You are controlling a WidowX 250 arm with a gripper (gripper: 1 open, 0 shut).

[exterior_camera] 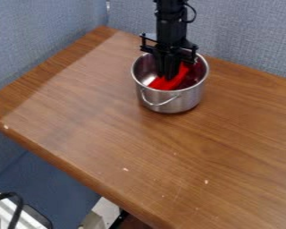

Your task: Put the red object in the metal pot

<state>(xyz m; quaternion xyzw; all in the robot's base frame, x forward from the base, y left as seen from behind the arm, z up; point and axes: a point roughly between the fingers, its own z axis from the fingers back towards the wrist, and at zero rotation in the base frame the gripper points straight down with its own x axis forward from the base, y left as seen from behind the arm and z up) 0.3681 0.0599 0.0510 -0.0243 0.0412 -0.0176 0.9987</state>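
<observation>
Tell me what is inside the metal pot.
The red object lies inside the metal pot, with the shut gripper reaching in. The gripper and pot wall hide the pot's floor.

The bench (121, 116) is warm brown wood with faint grain and a few pale specks. The pot (170, 94) is shiny silver steel. The bar (172, 80) inside it is bright red. The claw (172, 59) is black. The wall (50, 22) is grey-blue.

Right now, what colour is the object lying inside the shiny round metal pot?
Bright red, seen in the only camera view.
</observation>
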